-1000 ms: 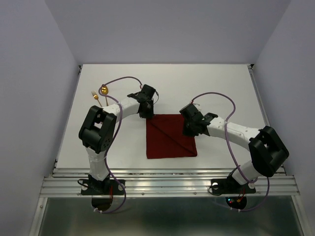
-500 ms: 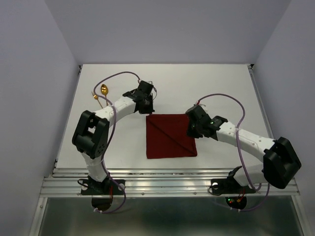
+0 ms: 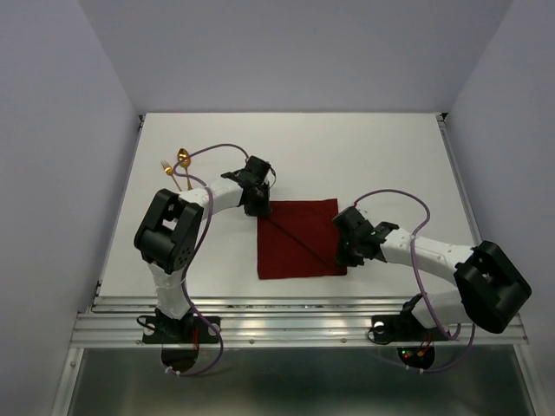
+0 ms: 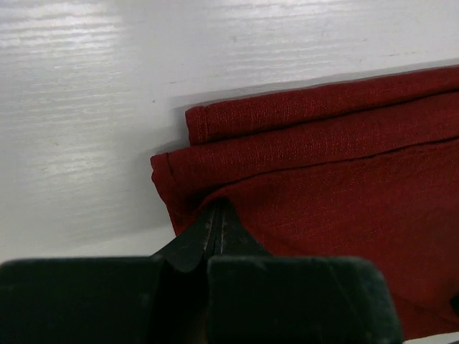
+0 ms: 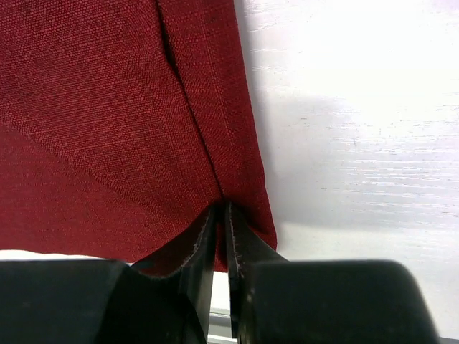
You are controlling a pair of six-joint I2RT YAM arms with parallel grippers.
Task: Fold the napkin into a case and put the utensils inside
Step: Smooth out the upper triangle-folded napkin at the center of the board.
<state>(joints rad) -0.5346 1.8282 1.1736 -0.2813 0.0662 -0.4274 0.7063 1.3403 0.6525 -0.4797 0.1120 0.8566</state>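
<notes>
The dark red napkin (image 3: 299,238) lies flat as a folded square with a diagonal crease. My left gripper (image 3: 256,206) is at its far left corner; in the left wrist view the gripper (image 4: 216,215) is shut on the cloth (image 4: 323,179), whose layered edges show there. My right gripper (image 3: 345,256) is at the near right corner; in the right wrist view the gripper (image 5: 222,211) is shut with red cloth (image 5: 107,107) pinched between the jaws. The gold spoon (image 3: 183,158) and gold fork (image 3: 166,166) lie at the far left of the table, apart from the napkin.
The white table (image 3: 390,156) has raised side rails and a metal front rail (image 3: 295,325). Purple cables loop over both arms. The left arm's elbow (image 3: 169,230) stands between the utensils and the table's front.
My right gripper came down from above the napkin's right side to the near right corner. My left gripper stayed close to the far left corner.
</notes>
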